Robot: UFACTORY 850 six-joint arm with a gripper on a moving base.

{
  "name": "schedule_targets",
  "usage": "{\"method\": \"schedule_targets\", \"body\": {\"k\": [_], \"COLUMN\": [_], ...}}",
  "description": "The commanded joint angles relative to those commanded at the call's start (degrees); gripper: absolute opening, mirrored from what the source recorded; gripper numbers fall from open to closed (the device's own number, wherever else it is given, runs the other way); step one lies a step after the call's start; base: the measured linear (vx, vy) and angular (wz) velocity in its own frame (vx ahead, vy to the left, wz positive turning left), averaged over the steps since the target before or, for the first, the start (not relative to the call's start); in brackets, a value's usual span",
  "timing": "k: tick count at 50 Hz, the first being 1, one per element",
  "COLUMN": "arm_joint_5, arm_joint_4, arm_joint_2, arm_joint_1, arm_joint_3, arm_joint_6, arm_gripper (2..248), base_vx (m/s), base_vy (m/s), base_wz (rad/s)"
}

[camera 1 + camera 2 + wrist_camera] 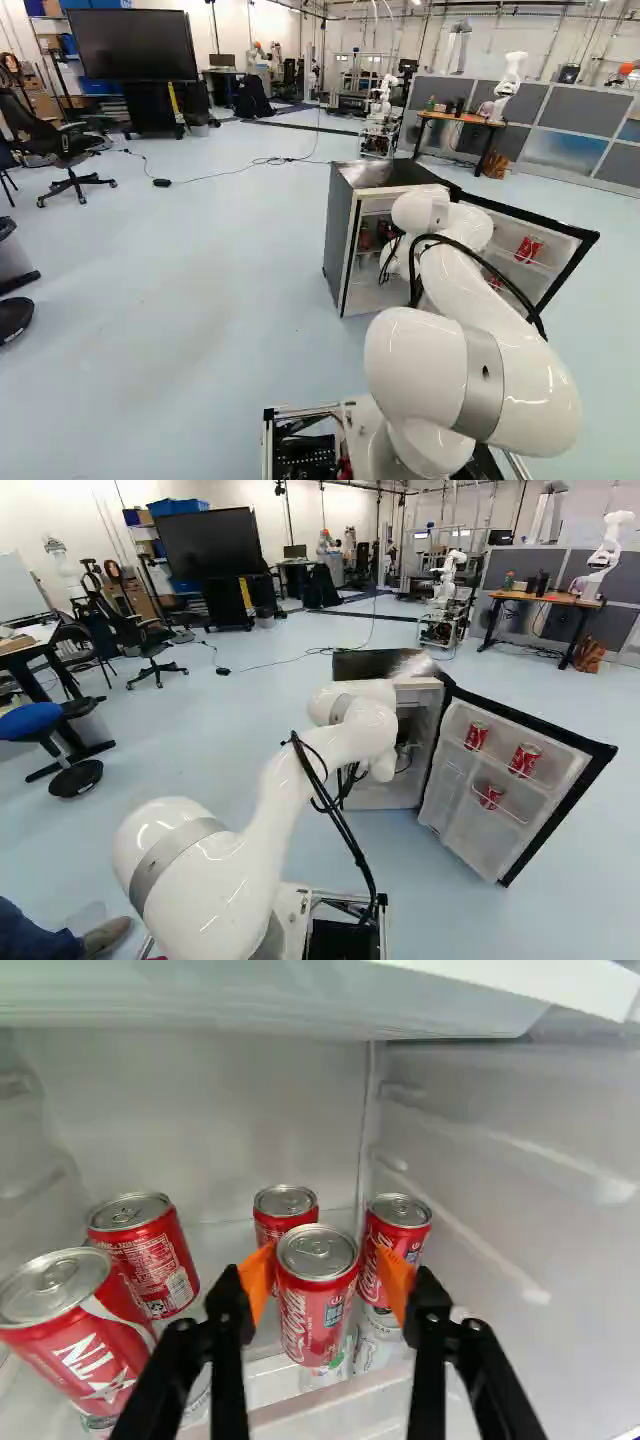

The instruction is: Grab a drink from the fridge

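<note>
step in hand: lining up on the front can [316, 1310]; I'd call the reach nearly done, grasp next.
gripper: the gripper [327, 1252] has its fingers apart, orange pads [257, 1282] one each side of that can. Gap shows on one side; other pad looks v. close, can't tell if it touches, so no grip that I can see.
next move: check depth, maybe ease fwd a touch, centre, then close on the can body. Once it's held, I'd lift a bit, then back straight out.
can pos: btwn the pads, upright, near the front edge of the shelf [350, 1390].
can look: red side w/ white lettering, small blue-green panel, silver top, ring tab facing up; no dents I can see.
neighbours: rear can [285, 1210] just past the target; side can [402, 1215] behind one pad; two more, tall can [150, 1260] and near can [65, 1325], beyond the opp. finger.
risk: closing could nudge the side can; lifting too high could hit the upper shelf [250, 995].
fridge: door [575, 790] open, arm [285, 810] reaching into the fridge [340, 235].
</note>
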Motion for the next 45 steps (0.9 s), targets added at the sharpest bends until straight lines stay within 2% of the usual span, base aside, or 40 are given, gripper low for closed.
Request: {"method": "schedule_targets", "body": {"k": [1,5,6,10,11,33,45], "arm_joint_5": [0.0,0.0,0.0,0.0,0.0,0.0,0.0], "arm_joint_4": [0.0,0.0,0.0,0.0,0.0,0.0,0.0], "arm_joint_2": [0.0,0.0,0.0,0.0,0.0,3.19,3.56], "arm_joint_1": [0.0,0.0,0.0,0.0,0.0,0.01,0.01], "arm_joint_3": [0.0,0.0,0.0,0.0,0.0,2.9,3.24], "arm_joint_6": [0.0,0.0,0.0,0.0,0.0,0.0,0.0], "arm_gripper": [142,142,105,105,96,96,96], "base_vx": [0.0,0.0,0.0,0.0,0.0,0.0,0.0], "base_vy": [0.0,0.0,0.0,0.0,0.0,0.0,0.0], "base_wz": [0.0,0.0,0.0,0.0,0.0,0.0,0.0]}}
